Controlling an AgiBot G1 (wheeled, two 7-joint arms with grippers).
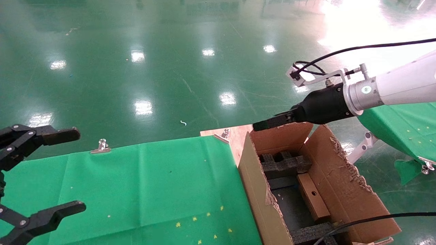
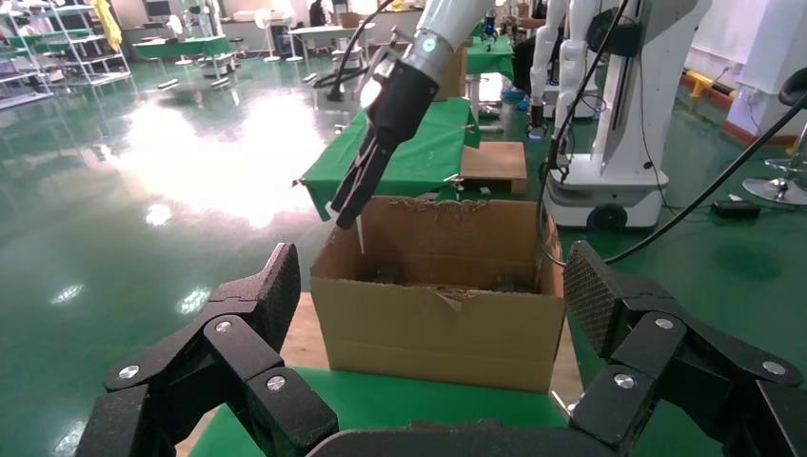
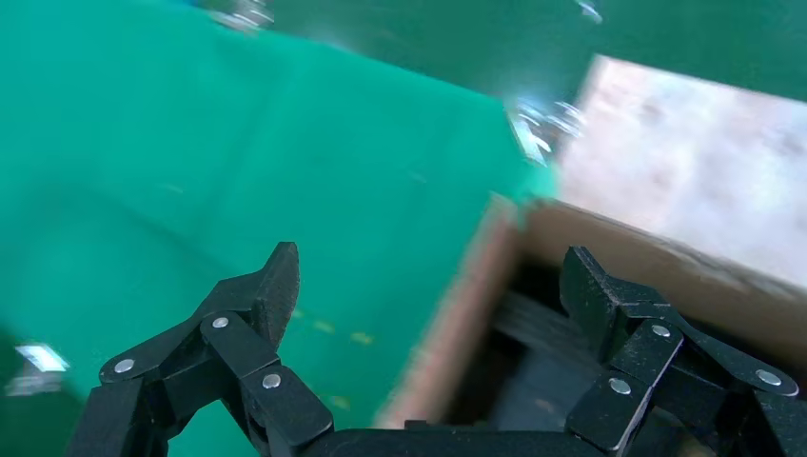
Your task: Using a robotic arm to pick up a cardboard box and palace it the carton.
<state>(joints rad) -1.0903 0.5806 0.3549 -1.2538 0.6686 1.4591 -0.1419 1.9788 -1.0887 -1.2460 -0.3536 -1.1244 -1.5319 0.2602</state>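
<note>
One cardboard box (image 1: 312, 196), one carton (image 1: 262, 194), two claws, several binder clips.

- I see the carton (image 1: 259, 190) standing on the table's bare wooden right end, beside the cloth.
- The cardboard box (image 1: 312, 197) lies inside the carton, against its right wall.
- My right gripper (image 1: 269, 123) hangs over the carton's far edge.
- My left gripper (image 1: 51, 173) sits at the table's near left.

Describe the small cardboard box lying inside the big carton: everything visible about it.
The cardboard box is small, flat, rectangular, plain brown, with a round hole in its upward-facing narrow side. It stands on edge inside the carton, leaning along the right inner wall, between black foam inserts at the far end and near end. Nothing grips it: the right gripper is empty and open above the carton's far rim; the left gripper is open over the green cloth.
</note>
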